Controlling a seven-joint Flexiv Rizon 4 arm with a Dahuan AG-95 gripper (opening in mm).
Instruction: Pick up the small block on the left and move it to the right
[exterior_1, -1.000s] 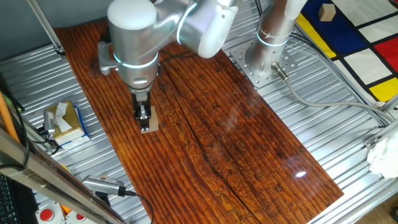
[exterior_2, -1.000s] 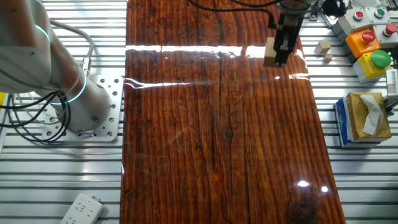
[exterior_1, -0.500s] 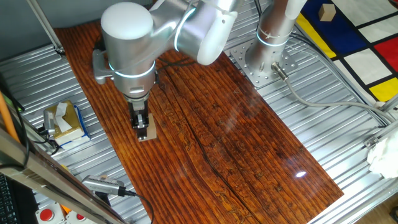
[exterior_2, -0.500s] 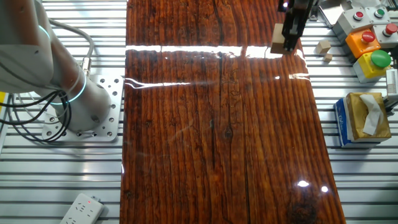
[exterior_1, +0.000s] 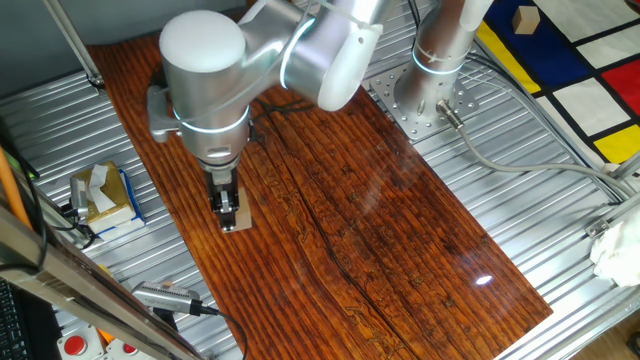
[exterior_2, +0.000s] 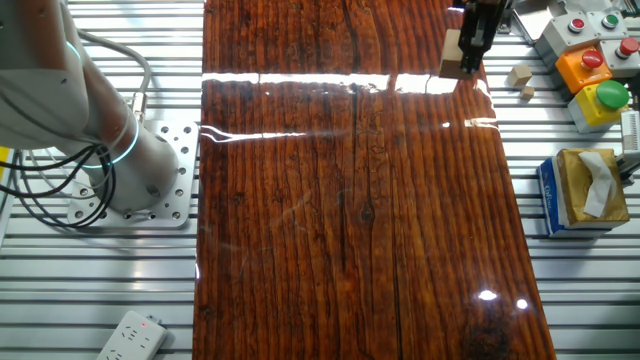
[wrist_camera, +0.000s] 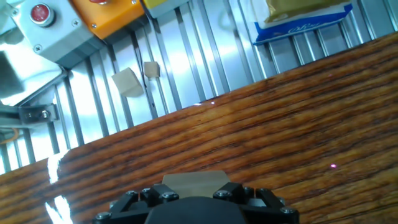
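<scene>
Claw (exterior_1: 229, 207) gripping one small block (exterior_1: 237, 220), two loose wooden pieces (wrist_camera: 128, 82) beyond board (exterior_1: 380, 240)

Arm bent over, hand (exterior_1: 226, 203) pointing down, fingers clamped on a block

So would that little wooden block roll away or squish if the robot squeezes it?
Probably not. The small block looks like solid wood with flat faces, so it should stay stiff and not roll. The gripper seems to hold it easily, so it's likely light.
</scene>
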